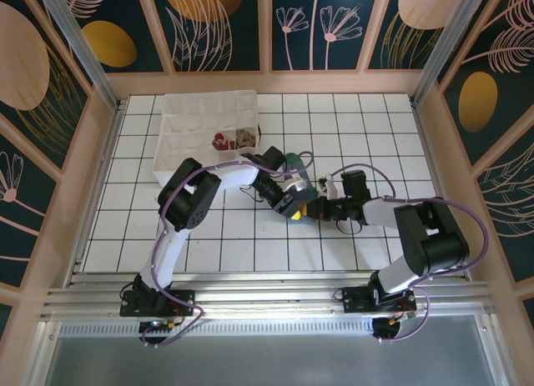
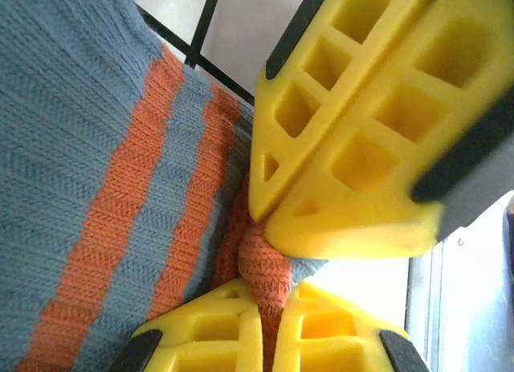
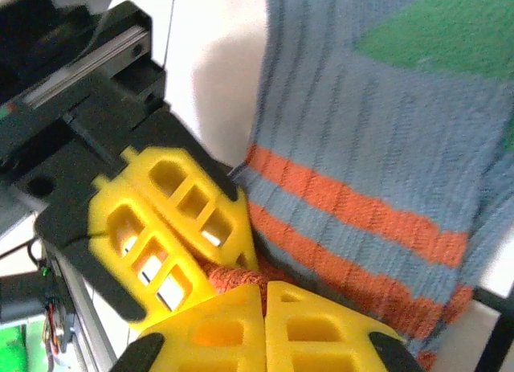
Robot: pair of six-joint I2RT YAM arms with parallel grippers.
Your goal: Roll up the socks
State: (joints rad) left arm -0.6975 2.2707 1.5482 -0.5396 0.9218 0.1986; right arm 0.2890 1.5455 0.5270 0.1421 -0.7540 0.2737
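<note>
A blue-grey sock [image 1: 298,176] with a green toe and orange stripes lies mid-table between both arms. In the left wrist view the sock [image 2: 88,147] spreads to the left, and its orange cuff edge is pinched in my left gripper [image 2: 273,296], which is shut on it. My right gripper [image 3: 265,288] is shut on the same orange cuff, tip to tip with the left gripper's yellow fingers [image 3: 173,219]. The sock's green patch [image 3: 442,26] shows at the top right. In the top view the left gripper [image 1: 290,204] and right gripper [image 1: 310,207] meet at the sock's near end.
A white compartment tray [image 1: 188,123] stands at the back left. It holds a red-toned rolled sock [image 1: 221,140] and a brownish one [image 1: 244,137]. Wooden walls frame the tiled table on three sides.
</note>
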